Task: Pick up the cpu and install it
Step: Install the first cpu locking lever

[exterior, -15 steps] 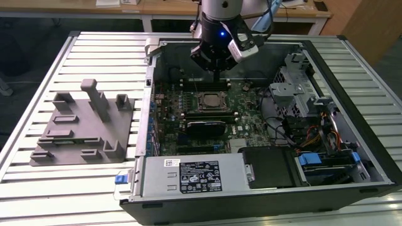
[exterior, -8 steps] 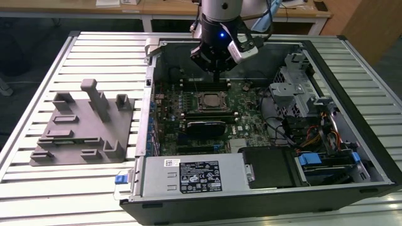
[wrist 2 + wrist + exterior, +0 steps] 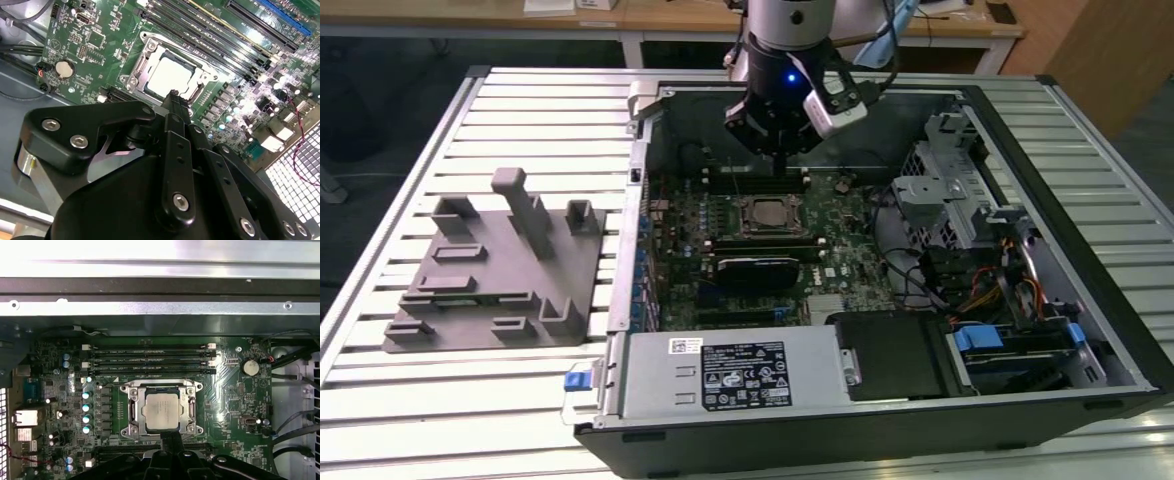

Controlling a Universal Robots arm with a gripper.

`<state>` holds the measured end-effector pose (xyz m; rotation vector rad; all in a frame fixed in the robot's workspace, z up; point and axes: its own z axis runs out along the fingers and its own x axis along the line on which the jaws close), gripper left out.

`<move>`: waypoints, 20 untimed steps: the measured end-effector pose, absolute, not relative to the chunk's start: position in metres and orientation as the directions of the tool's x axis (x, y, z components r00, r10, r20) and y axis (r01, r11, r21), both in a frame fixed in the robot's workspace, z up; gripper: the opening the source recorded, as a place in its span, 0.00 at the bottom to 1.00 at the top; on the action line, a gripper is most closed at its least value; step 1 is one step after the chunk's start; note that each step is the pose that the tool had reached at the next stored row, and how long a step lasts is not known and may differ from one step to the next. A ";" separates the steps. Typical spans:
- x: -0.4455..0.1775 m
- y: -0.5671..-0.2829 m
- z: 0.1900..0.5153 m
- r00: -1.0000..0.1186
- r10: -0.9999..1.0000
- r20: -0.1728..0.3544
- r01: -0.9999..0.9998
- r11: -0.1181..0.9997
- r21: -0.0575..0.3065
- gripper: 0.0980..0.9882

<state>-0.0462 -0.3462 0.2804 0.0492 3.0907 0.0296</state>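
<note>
At the exterior view's left, a grey fixture (image 3: 487,265) sits on the counter (image 3: 440,400). In the open computer (image 3: 854,445), the cpu (image 3: 762,215) lies in its socket (image 3: 191,412); the hand (image 3: 778,152) hovers near, pressed together, empty. Probably light, stiff, fragile: grip 2 opposite edges.

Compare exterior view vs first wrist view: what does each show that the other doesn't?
Exterior view's extras: the grey fixture on the slatted table, at the exterior view's left of the open computer case, plus the power supply.
First wrist view's extras: the coin cell battery and the blue-topped capacitors beside the motherboard socket.
Shared: the cpu lying in that socket, and the tool, shut and empty, close by the socket's edge.
</note>
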 end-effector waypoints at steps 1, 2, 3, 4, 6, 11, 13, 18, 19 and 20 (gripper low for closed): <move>-0.046 -0.346 0.280 -0.998 0.032 -0.050 0.031 0.999 0.020 0.01; -0.046 -0.346 0.280 -0.998 0.032 -0.050 0.031 0.999 0.020 0.01; -0.046 -0.346 0.280 -0.998 0.032 -0.050 0.031 0.999 0.020 0.01; -0.046 -0.346 0.279 -0.998 0.032 -0.050 0.031 0.999 0.020 0.01; -0.046 -0.346 0.279 -0.998 0.032 -0.050 0.031 0.999 0.020 0.01; -0.046 -0.346 0.278 -0.998 0.032 -0.050 0.031 0.999 0.020 0.01; -0.046 -0.346 0.277 -0.998 0.032 -0.050 0.031 0.999 0.020 0.01; -0.046 -0.346 0.276 -0.998 0.032 -0.050 0.031 0.999 0.020 0.01; -0.046 -0.346 0.276 -0.998 0.032 -0.050 0.031 0.999 0.020 0.01; -0.046 -0.346 0.276 -0.998 0.032 -0.050 0.031 0.999 0.020 0.01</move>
